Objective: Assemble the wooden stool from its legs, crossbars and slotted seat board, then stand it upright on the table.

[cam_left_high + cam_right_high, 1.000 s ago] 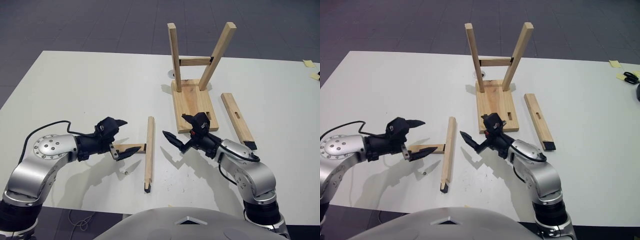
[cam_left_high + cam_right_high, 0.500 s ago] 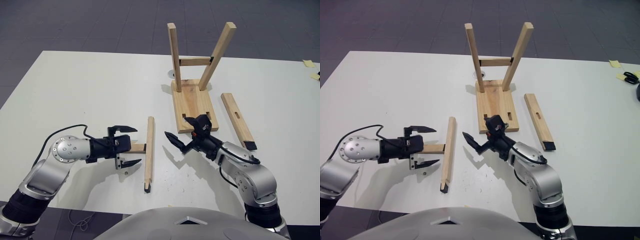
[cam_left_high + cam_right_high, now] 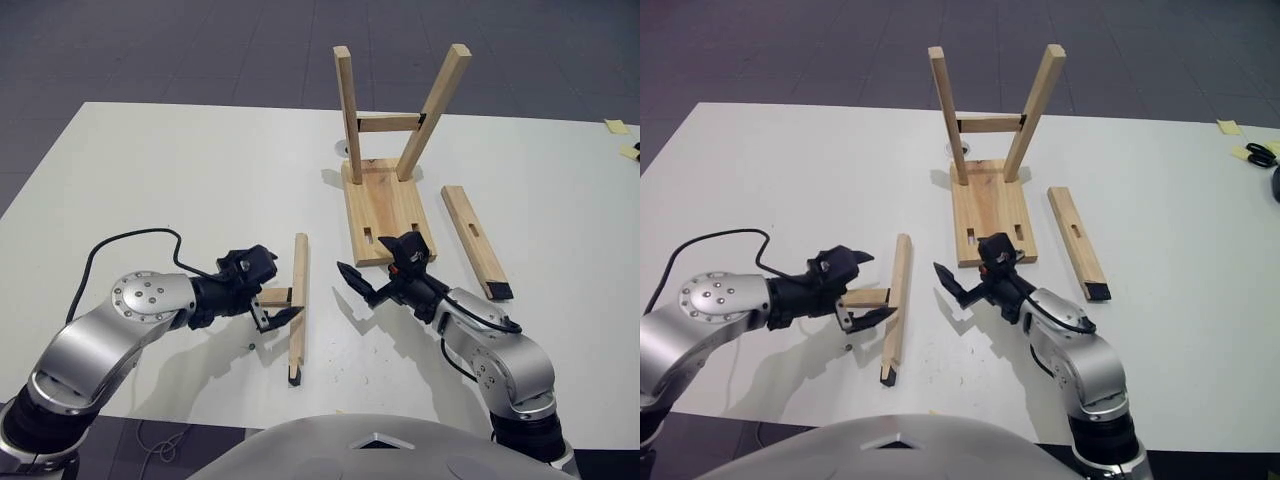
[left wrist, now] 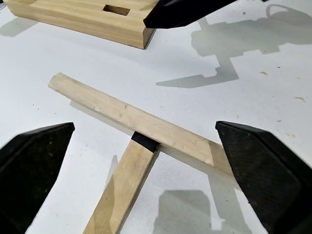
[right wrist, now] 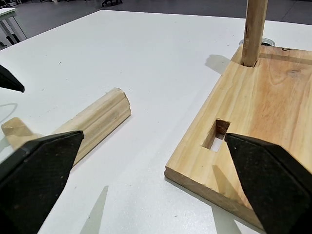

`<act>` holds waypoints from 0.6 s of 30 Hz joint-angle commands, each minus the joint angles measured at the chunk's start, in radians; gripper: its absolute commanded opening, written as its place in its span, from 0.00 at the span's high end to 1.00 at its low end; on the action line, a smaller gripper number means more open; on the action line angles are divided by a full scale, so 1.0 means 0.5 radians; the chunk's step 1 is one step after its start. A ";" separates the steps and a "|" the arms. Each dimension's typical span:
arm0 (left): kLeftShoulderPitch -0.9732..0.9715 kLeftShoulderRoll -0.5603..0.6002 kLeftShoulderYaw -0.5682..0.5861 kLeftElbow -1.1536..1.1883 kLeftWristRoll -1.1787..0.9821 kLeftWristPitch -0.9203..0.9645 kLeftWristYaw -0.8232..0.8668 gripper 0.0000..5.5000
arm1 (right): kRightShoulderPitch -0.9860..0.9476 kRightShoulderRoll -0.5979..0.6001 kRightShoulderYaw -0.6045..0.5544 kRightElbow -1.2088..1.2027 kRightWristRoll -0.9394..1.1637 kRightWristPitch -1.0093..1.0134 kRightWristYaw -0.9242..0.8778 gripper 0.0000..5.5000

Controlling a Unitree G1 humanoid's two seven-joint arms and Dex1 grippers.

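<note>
Though two upright legs [image 3: 349, 115] stand in the seat board [image 3: 385, 205], the rest lies flat

That seat board lies far of centre on the white surface [image 3: 180, 170], its upright legs joined by a crossbar [image 3: 390, 124]. Nearer, the left end effector [image 3: 278, 290], fingers spread, hovers above a short crossbar [image 4: 122, 190] joined to a flat leg [image 3: 299, 270]. The right end effector [image 3: 362, 254] hovers wide open at the board's near edge. A loose leg [image 3: 475, 240] lies right of the board.

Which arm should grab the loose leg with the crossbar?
Left. The left pincer, open, hovers above the crossbar joined to that leg; the right pincer hovers open by the seat board, touching nothing.
</note>
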 commanded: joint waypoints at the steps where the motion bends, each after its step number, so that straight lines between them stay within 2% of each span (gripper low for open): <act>1: -0.086 -0.061 -0.107 0.060 0.059 -0.004 0.044 0.02 | 0.016 -0.004 0.011 -0.003 -0.012 -0.024 -0.036 0.02; 12: -0.119 0.030 -0.587 0.443 0.552 -0.507 -0.137 0.02 | -0.038 -0.022 0.021 0.050 -0.018 -0.062 -0.040 0.02; 18: -0.090 0.043 -0.627 0.577 0.695 -0.679 -0.151 0.02 | -0.044 -0.019 0.031 0.058 -0.022 -0.079 -0.049 0.02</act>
